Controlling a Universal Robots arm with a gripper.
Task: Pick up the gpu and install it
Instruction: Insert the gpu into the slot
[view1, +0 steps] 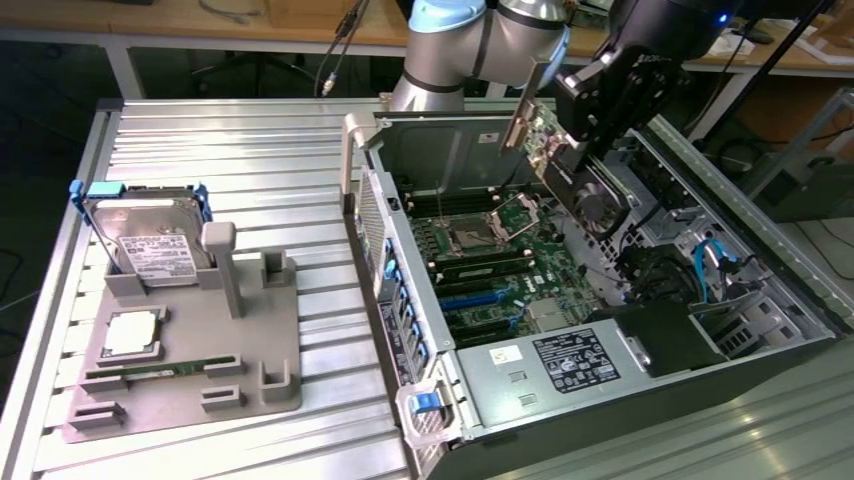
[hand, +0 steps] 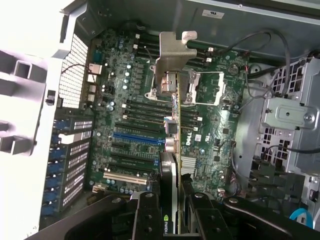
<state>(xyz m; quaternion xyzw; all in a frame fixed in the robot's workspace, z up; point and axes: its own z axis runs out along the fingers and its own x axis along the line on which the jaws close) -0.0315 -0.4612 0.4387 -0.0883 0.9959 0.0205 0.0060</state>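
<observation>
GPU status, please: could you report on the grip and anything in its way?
Fingers shut on gpu. Held above motherboard, not seated. Nothing seen blocking the slots.

gpu (hand: 172, 75): glossy green board, bare shiny metal bracket. Table (view1: 227, 150): ribbed matt metal. Holder tray (view1: 267, 335): matt grey plastic.

Single arm (view1: 461, 45): silver-and-blue joints at the top of the exterior view, with the wrist extended toward that view's right. The black gripper (view1: 594, 120) hangs from the wrist, pointing down. In the wrist view its two black fingers (hand: 145, 215) stand partly closed, one against each face of the gpu (hand: 172, 125), clamping it edge-on between them.
</observation>
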